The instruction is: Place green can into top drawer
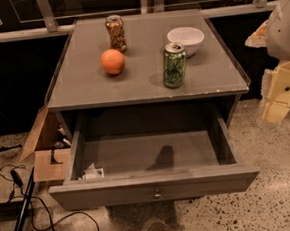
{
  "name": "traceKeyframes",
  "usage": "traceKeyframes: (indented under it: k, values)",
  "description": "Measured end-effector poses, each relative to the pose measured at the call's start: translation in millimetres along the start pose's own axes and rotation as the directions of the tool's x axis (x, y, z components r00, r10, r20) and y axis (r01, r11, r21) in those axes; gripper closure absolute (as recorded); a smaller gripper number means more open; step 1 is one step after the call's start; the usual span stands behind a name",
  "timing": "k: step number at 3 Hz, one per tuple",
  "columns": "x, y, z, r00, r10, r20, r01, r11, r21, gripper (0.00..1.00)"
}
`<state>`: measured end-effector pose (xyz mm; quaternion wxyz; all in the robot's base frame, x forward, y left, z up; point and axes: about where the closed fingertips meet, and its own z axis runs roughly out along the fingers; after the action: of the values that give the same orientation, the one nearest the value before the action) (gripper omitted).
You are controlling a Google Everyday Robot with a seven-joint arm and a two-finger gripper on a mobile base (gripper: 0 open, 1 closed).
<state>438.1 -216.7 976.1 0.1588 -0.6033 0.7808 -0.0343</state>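
Green can [174,65]: upright on the desk [82,87], at 4 o'clock from its centre, just 7 o'clock of the white bowl [185,38].
Top drawer [141,192]: pulled open below the desk, at 6 o'clock.
Gripper [281,94]: off the desk at 3 o'clock; open.
Orange [112,61]: 9 o'clock of the green can.

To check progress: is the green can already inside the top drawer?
No, the green can stands on the cabinet top beside the white bowl, and the tool hangs at the right edge, away from it.
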Motion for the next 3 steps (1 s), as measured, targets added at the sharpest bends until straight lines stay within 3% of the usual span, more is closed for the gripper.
traceKeyframes:
  k: [1,3]
  values:
    - [0.0,0.0,0.0,1.0,0.0,0.0,0.0,1.0,0.0,0.0]
    - [0.0,0.0,0.0,1.0,0.0,0.0,0.0,1.0,0.0,0.42]
